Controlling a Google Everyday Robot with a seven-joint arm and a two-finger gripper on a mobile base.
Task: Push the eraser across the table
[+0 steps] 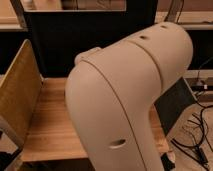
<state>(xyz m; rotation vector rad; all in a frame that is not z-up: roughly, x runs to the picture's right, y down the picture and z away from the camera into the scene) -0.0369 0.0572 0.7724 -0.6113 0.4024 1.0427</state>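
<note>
Pale-wood plank table (50,125), level, mostly behind the arm (131,95), hand closed, unseen

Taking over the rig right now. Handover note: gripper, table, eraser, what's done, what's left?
Gripper: out of view, shut; whether it holds anything cannot be told.
Arm: its white housing fills most of the camera view, in front of the table.
Eraser: not visible, possibly hidden behind the arm.
Done: no push can be confirmed.
Left: locate the eraser, then push it across the table.
</note>
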